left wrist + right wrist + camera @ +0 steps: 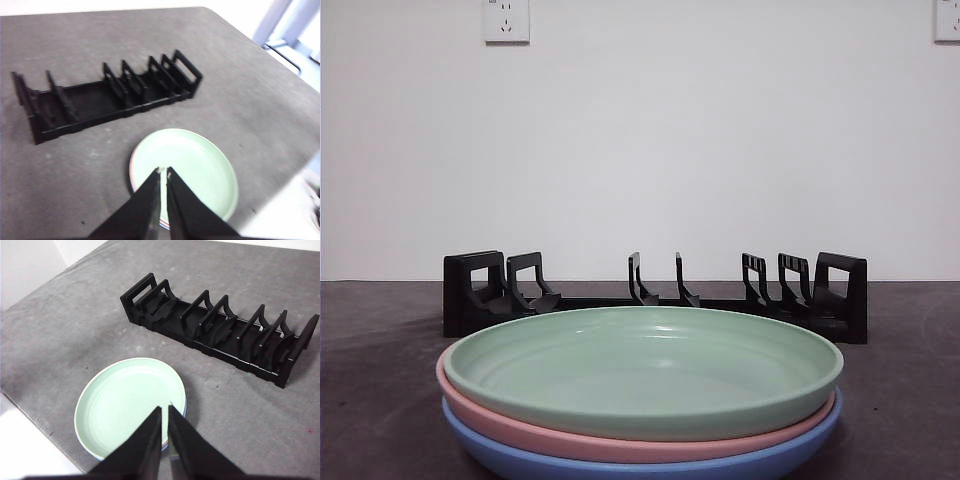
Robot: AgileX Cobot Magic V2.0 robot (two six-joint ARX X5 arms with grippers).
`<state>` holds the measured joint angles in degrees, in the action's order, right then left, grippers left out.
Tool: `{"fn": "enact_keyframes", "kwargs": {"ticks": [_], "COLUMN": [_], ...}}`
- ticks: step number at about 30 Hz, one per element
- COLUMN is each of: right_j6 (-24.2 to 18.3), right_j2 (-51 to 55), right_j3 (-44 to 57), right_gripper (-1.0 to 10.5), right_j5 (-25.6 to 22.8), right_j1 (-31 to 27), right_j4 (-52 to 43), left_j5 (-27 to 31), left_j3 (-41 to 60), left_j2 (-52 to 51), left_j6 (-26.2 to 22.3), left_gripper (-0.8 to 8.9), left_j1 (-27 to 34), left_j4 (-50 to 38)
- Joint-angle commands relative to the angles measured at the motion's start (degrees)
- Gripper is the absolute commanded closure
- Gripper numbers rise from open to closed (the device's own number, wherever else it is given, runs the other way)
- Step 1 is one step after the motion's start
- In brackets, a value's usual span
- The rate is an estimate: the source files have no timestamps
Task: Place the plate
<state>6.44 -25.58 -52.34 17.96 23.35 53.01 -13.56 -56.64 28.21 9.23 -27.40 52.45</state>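
In the front view you see three plates stacked close to the camera on the grey table (380, 400): a green plate (642, 370) on top, a pink plate (620, 440) under it, and a blue plate (640, 465) at the bottom touching the table. Behind the stack, apart from it, stands a black dish rack (655, 293) with its upright dividers, every slot bare. On the white wall behind, a socket (506, 20) sits high up. No arm shows in this view. In your left wrist view the left gripper (163, 171) hangs above the stack with its jaws pressed nearly together, only a thin slit between them, pinching nothing. The green plate (190, 170) lies directly beneath the tips and reaches beyond them, with slivers of the pink and blue rims showing at its near edge. The rack (107, 95) sits well beyond the gripper, past the plate, on the table (250, 110). In your right wrist view the right gripper (165, 408) also hovers over the plates, jaws drawn close with just a narrow gap, gripping nothing. The green plate (127, 405) is below and just ahead of its tips; the rack (220, 330) lies farther out, clear of the stack, on the table (65, 325).
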Motion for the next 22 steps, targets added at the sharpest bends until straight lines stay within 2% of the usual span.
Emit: {"fn": "enact_keyframes", "kwargs": {"ticks": [1, 4, 6, 9, 14, 16, 22], "right_j6": [0.37, 0.37, 0.37, 0.37, 0.37, 0.37, 0.37], "right_j2": [-0.07, -0.07, -0.07, -0.07, -0.07, -0.07, -0.07], "right_j3": [-0.48, -0.48, -0.48, -0.48, -0.48, -0.48, -0.48], "right_gripper": [9.3, 9.3, 9.3, 9.3, 9.3, 9.3, 9.3], "right_j5": [0.00, 0.00, 0.02, 0.00, 0.02, 0.02, 0.02], "right_j1": [0.24, 0.24, 0.24, 0.24, 0.24, 0.24, 0.24], "right_j4": [-0.70, -0.70, -0.70, -0.70, -0.70, -0.70, -0.70], "left_j5": [-2.67, -2.82, -2.84, -2.71, 1.95, 4.20, 8.48], "left_j3": [5.40, 13.49, 19.93, 29.75, 44.85, 48.74, 53.57], "left_j2": [-1.01, -4.00, -7.13, -12.35, -20.35, -23.04, -26.75], "left_j6": [0.28, -0.13, -3.32, -4.55, -4.61, -3.69, -4.31], "left_gripper": [7.99, 7.99, 7.99, 7.99, 7.99, 7.99, 7.99], "left_j1": [3.39, 8.22, 12.31, 17.70, 24.35, 26.03, 28.68], "left_j4": [-6.21, -14.38, -20.22, -27.45, -41.66, -43.91, -43.39]}}
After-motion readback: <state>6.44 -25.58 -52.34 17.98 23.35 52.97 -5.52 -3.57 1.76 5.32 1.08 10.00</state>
